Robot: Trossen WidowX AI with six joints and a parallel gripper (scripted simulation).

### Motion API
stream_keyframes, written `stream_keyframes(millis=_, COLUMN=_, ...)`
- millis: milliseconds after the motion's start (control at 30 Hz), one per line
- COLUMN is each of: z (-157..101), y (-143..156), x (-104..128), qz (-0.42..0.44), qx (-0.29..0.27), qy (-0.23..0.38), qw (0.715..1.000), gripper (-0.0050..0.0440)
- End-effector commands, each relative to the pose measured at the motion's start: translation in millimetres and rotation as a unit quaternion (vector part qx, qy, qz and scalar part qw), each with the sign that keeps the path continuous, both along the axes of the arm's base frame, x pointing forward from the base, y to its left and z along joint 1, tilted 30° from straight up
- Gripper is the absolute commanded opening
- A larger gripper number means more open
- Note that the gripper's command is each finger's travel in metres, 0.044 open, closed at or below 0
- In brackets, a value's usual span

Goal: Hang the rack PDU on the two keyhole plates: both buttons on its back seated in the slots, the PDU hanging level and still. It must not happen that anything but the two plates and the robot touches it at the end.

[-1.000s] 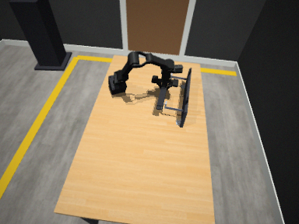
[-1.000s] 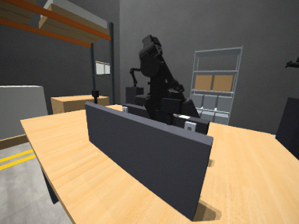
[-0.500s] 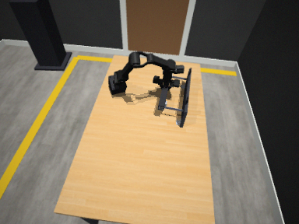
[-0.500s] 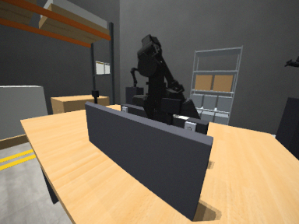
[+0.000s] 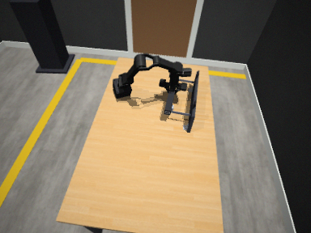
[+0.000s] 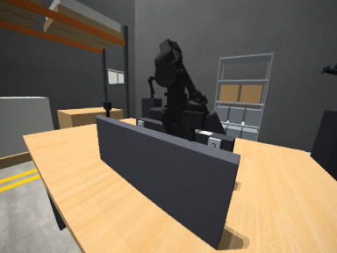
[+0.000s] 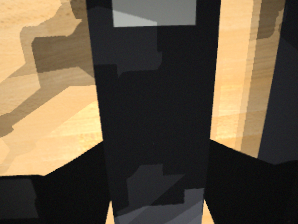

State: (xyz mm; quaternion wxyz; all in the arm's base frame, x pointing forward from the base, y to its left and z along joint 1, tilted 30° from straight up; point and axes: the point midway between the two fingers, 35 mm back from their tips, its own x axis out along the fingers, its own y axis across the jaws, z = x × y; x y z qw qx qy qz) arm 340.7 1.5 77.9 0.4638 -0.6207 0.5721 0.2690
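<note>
The rack PDU [image 5: 168,102] is a long dark bar held level just above the table, parallel to the upright dark panel [image 5: 193,100]. My gripper [image 5: 171,86] is shut on the PDU near its middle. In the wrist view the PDU [image 7: 155,110] fills the centre between my dark fingers, with a light grey patch [image 7: 154,12] at its far end. From the exterior view I see the panel's back [image 6: 167,176]; the PDU's top edge and two small light plates [image 6: 215,141] [image 6: 140,123] show just above it. Whether the buttons sit in the slots is hidden.
The arm's base [image 5: 121,86] stands at the table's far left. Two thin rods [image 5: 181,115] run between the PDU and the panel. A shelf unit [image 6: 243,94] and a cardboard box [image 6: 83,116] stand beyond the table.
</note>
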Motion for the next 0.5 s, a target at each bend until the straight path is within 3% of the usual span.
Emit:
stream_keyframes(millis=0, z=7, y=1, x=3, qz=0.002, qx=0.003, qy=-0.014, qw=1.0, gripper=-0.005)
stream_keyframes(millis=467, z=-6, y=-5, x=7, qz=0.005, qx=0.004, qy=-0.019, qw=1.0, gripper=-0.005)
